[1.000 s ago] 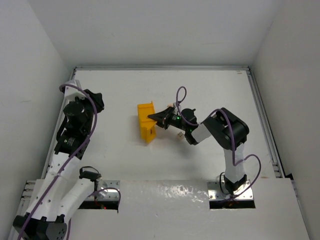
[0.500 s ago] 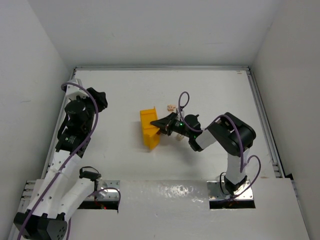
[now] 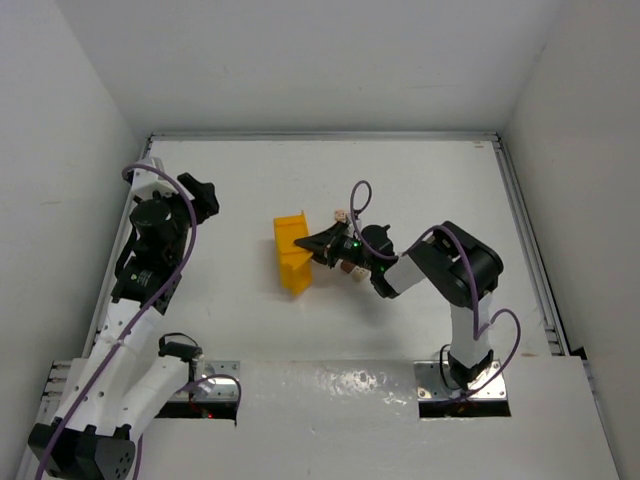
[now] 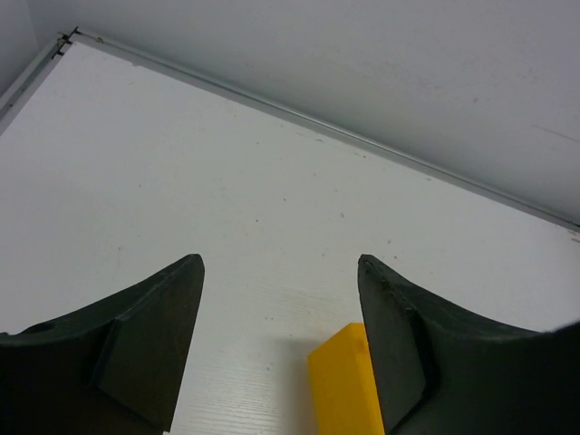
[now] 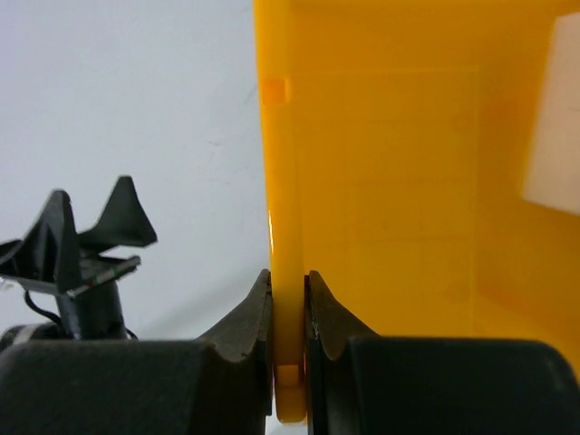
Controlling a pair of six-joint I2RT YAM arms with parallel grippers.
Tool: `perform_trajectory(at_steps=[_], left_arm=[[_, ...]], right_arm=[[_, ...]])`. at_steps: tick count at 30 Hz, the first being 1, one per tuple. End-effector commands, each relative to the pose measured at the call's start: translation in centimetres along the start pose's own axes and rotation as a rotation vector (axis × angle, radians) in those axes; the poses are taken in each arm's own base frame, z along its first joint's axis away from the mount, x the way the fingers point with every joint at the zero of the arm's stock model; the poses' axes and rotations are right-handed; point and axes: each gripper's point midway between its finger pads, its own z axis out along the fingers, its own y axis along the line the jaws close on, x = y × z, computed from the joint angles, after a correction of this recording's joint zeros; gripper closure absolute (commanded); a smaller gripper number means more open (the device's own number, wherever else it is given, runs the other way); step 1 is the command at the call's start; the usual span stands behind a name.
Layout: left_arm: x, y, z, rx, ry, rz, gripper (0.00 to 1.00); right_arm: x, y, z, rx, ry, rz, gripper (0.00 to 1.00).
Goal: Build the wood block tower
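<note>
- My right claw (image 3: 318, 244) is pinched narrow on one side wall of the yellow bin (image 3: 289, 250).
- In the right wrist view one finger (image 5: 243, 319) lies flat against each face of that wall, with no gap showing.
- From this claw the bin's open inside lies to the right, and bare desk (image 3: 420, 180) lies to the left.
- From above, the bin looks tipped rather than flat. I cannot tell whether its base touches the desk.
- Deep in the bin, ahead and to the right of the claw, a tan shape (image 5: 548, 149) is cut off by the picture's edge. I cannot tell whether it is a block.
- A pale block (image 3: 340, 215) lies on the desk just beside the right claw, on its far side, near the bin but apart from it.
- A second block (image 3: 349, 268) shows on the near side of the claw, close to my right wrist. It looks dark brown.
- My left claw (image 4: 278, 265) stands wide with nothing between its fingers. It is held above bare desk, well apart from the bin.
- In the left wrist view a corner of the bin shows low and to the right of that claw, beside its right finger.
</note>
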Motion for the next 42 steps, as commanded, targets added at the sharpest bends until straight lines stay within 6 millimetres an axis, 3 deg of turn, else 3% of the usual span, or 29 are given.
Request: perform_trajectory(at_steps=[1, 2, 4, 5, 6, 7, 8, 10, 11, 12, 15, 17, 20, 23, 27, 31, 32, 35, 36, 37, 38, 39, 42], left_arm=[[-1.0, -0.3, 0.1, 0.014, -0.030, -0.014, 0.33], [-0.9, -0.3, 0.2, 0.016, -0.026, -0.012, 0.32], [-0.9, -0.1, 0.1, 0.006, -0.027, -0.011, 0.30], [-0.9, 0.0, 0.0, 0.002, -0.029, -0.010, 0.28], [-1.0, 0.1, 0.0, -0.003, -0.033, -0.010, 0.27], [-1.1, 0.0, -0.1, 0.000, -0.035, -0.011, 0.26], [-1.0, -0.1, 0.0, 0.005, -0.032, -0.016, 0.23], [-0.8, -0.5, 0.2, 0.026, -0.022, -0.015, 0.21], [-0.7, -0.5, 0.3, 0.025, -0.016, -0.013, 0.19], [-0.7, -0.3, 0.3, 0.014, -0.017, -0.013, 0.18], [-0.8, 0.1, 0.2, -0.005, -0.020, -0.007, 0.17], [-0.9, -0.3, 0.3, 0.013, -0.022, -0.014, 0.17], [-0.6, -0.5, 0.4, 0.026, -0.010, -0.013, 0.17], [-0.8, -0.1, 0.2, 0.007, -0.021, -0.012, 0.17], [-1.0, -0.8, 0.2, 0.050, -0.022, -0.016, 0.17], [-1.3, -1.1, -0.2, 0.063, -0.033, -0.020, 0.18], [-1.4, -1.1, -0.4, 0.066, -0.037, -0.020, 0.18], [-1.8, -1.6, -0.8, 0.095, -0.046, -0.021, 0.23], [-1.7, -1.9, -0.9, 0.109, -0.044, -0.022, 0.25], [-2.0, -2.4, -1.2, 0.136, -0.049, -0.023, 0.26], [-2.0, -2.7, -1.4, 0.153, -0.049, -0.020, 0.29], [-2.1, -3.1, -1.6, 0.173, -0.054, -0.018, 0.33], [-2.3, -4.0, -2.2, 0.221, -0.059, -0.009, 0.41]], right_arm=[[2.5, 14.8, -2.8, -0.538, 0.024, -0.258, 1.00], [2.1, 15.5, -2.3, -0.558, 0.029, -0.267, 1.00], [1.2, 14.8, -1.2, -0.538, 0.047, -0.180, 1.00], [1.5, 13.7, -1.5, -0.507, 0.056, -0.171, 1.00], [2.6, 14.2, -2.5, -0.519, 0.063, -0.193, 1.00], [2.9, 12.8, -3.4, -0.479, 0.047, -0.194, 1.00], [2.7, 13.2, -3.7, -0.492, 0.006, -0.224, 1.00], [1.6, 14.2, -2.3, -0.526, -0.007, -0.260, 1.00], [1.4, 14.0, -1.4, -0.516, 0.047, -0.157, 1.00], [1.2, 12.5, -0.2, -0.482, 0.078, -0.113, 1.00], [3.7, 12.2, -1.9, -0.476, 0.089, -0.209, 1.00], [3.9, 13.2, -3.4, -0.497, 0.059, -0.256, 1.00], [2.4, 15.3, -2.2, -0.547, 0.080, -0.247, 1.00], [4.9, 18.5, -2.2, -0.642, 0.164, -0.386, 1.00], [5.2, 20.4, -2.3, -0.663, 0.220, -0.448, 1.00], [4.0, 21.6, -1.9, -0.648, 0.219, -0.530, 1.00], [3.3, 22.1, -2.4, -0.640, 0.196, -0.567, 1.00], [0.0, 19.7, -1.7, -0.463, 0.117, -0.718, 1.00], [-1.1, 18.3, -1.7, -0.326, 0.104, -0.724, 1.00], [-3.5, 17.2, -1.8, -0.244, 0.026, -0.903, 1.00], [-4.7, 15.1, -2.6, -0.046, 0.019, -0.900, 1.00], [-6.5, 13.8, -3.2, 0.062, -0.011, -1.095, 1.00], [-12.0, 11.5, -6.8, 0.444, -0.149, -1.295, 1.00]])
